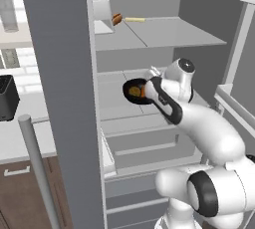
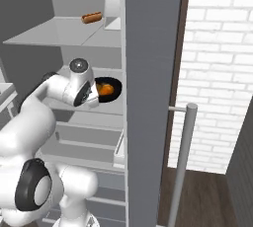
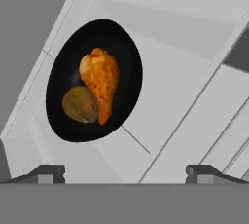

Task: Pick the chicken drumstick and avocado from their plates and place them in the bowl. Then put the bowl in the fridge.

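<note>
The bowl (image 3: 95,79), carrying the chicken drumstick (image 3: 100,83) and avocado (image 3: 80,104), sat on a fridge (image 1: 60,98) shelf ahead of the jaws, which stood released and clear of it

Rendered home kitchen. Open grey fridge (image 1: 60,73) with pale inner shelves and a long bar handle (image 2: 182,162); a hot dog (image 2: 92,18) on the upper shelf (image 2: 64,33). White brick wall (image 2: 217,73), wood floor (image 2: 197,196), dark toaster (image 1: 7,97) on a pale table (image 1: 22,143).
</note>
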